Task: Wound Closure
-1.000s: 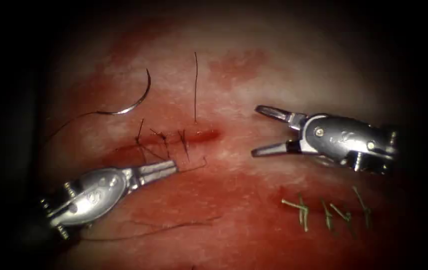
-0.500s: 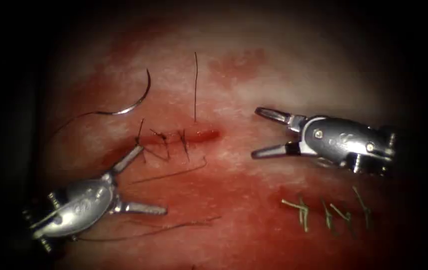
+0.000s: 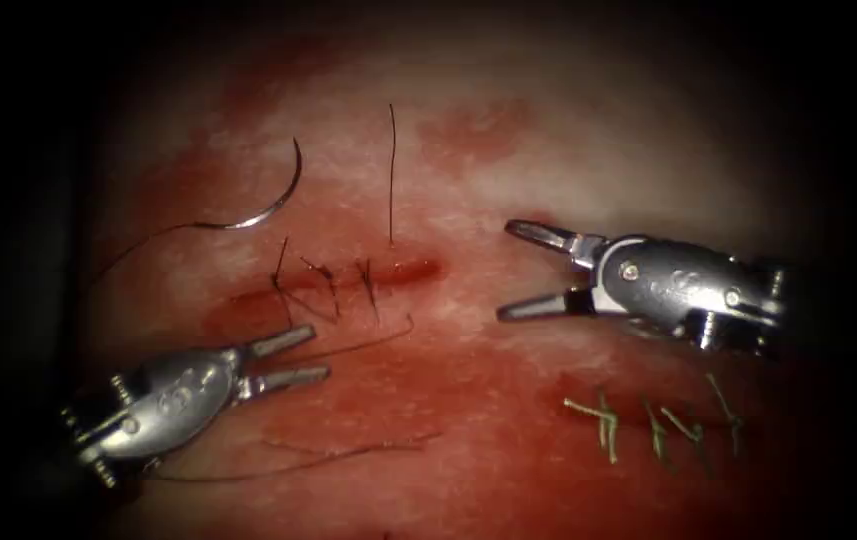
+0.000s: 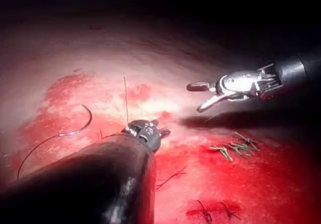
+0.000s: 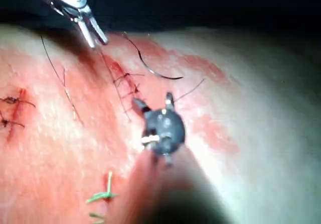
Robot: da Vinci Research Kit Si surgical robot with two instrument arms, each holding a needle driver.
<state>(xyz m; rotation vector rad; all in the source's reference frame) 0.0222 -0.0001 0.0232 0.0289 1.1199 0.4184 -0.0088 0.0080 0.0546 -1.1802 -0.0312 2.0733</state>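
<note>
The curved needle [image 3: 270, 207] lies free on the tissue [image 3: 508, 170], up and left of the cut [image 3: 348, 280], with no part in the tissue. Its thread [image 3: 148, 240] trails off to the left. Several dark stitches [image 3: 328, 285] cross the cut, and a thread end [image 3: 392, 170] stands up from it. Below the cut on the left, my left tool [image 3: 320, 351] has its jaws slightly open and holds nothing; a loose thread tail [image 3: 368, 342] runs beside its upper jaw. Right of the cut, my right tool [image 3: 504, 272] is wide open and holds nothing. The needle [image 5: 155, 72] also appears in the right wrist view.
Red fluid [image 3: 468, 135] stains the tissue around the cut. A row of green stitches [image 3: 648, 420] sits at the lower right. A loose length of dark thread [image 3: 348, 455] lies below the left tool. The right tool [image 4: 195, 98] hangs above the tissue in the left wrist view.
The left tool let go of the thread tail below the cut, opened wide, drew back down-left, then narrowed its jaws. The right tool shifted slightly left.
</note>
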